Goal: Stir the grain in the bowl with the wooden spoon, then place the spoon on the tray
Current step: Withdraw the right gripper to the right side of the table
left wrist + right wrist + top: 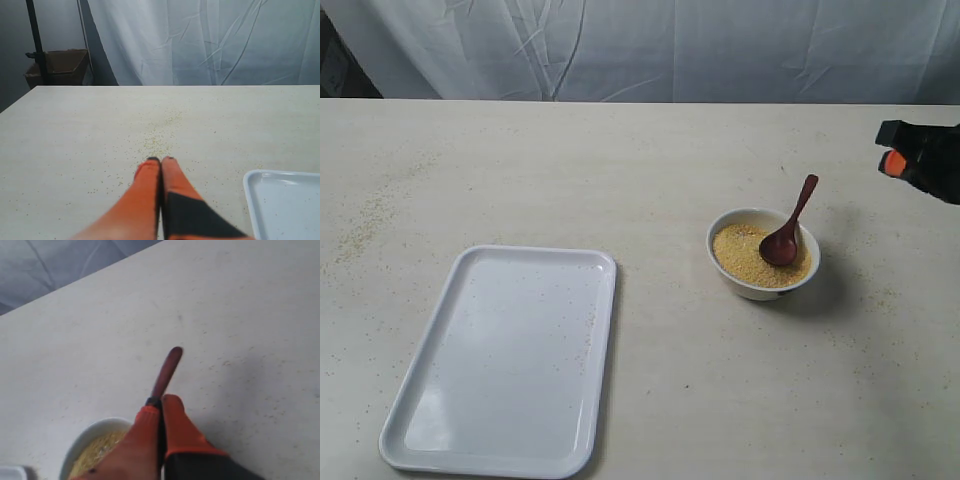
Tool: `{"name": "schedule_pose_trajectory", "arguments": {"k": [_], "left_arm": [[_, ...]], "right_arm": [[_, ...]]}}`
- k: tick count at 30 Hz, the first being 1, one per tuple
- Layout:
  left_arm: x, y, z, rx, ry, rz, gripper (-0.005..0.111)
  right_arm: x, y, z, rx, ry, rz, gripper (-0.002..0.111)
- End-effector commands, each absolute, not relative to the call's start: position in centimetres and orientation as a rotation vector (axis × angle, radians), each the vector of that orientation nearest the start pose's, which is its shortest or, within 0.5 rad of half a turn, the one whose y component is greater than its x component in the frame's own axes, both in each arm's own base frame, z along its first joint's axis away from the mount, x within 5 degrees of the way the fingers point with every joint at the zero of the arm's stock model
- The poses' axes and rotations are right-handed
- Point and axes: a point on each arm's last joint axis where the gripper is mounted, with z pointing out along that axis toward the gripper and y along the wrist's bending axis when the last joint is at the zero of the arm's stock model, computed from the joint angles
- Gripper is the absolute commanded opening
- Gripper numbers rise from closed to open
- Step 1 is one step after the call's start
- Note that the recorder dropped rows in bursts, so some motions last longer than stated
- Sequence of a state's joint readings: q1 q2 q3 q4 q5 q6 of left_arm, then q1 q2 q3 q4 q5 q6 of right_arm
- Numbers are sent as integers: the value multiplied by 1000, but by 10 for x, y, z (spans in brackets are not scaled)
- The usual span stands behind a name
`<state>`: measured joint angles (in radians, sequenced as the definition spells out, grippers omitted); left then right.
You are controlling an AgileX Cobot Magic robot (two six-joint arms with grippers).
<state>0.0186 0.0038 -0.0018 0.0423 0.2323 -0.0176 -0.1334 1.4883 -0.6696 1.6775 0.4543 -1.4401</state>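
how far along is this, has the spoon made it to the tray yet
Nothing looks finished. The spoon sits in the bowl, scoop in the grain, unheld; whether it was stirred cannot be judged. In hand: the right gripper is shut near the handle, apart from it. To do: grasp, stir, set spoon on the tray.

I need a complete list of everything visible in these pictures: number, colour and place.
tray: one, white, on the table, exterior view's left
bowl: one, white, right of the tray, apart
grain: one mound, yellow, inside the bowl
wooden spoon: one, reddish-brown, scoop in the grain, handle over the bowl's rim
loose grains: many, yellow, scattered on the table
table: one, off-white, under everything
curtain: one, white, behind the table
box: one, brown, past the table's corner
left gripper: one, orange and black, shut, near the tray's corner
right gripper: one, orange and black, shut, apart from the spoon
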Motion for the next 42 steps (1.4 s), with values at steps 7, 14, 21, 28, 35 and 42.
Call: {"name": "schedule_pose_trajectory", "arguments": {"k": [7,14,21,28,35,42], "left_arm": [[55,2,192,-4,1714,42,0],[55,2,192,-4,1714,42,0],[55,2,192,-4,1714,42,0],[55,2,192,-4,1714,42,0],[55,2,192,-4,1714,42,0],[55,2,192,-4,1714,42,0]], "right_arm": [[277,13,213,28,2334,697,-1],[289,-35,243,391,2627,85,-1],[247,-1,239,355,1968,187,-1],[252,-10,163,736,2412,227,-1],[247,-3,167,822,1936,294,-1],[227,20,159,646,1846,659,-1]]}}
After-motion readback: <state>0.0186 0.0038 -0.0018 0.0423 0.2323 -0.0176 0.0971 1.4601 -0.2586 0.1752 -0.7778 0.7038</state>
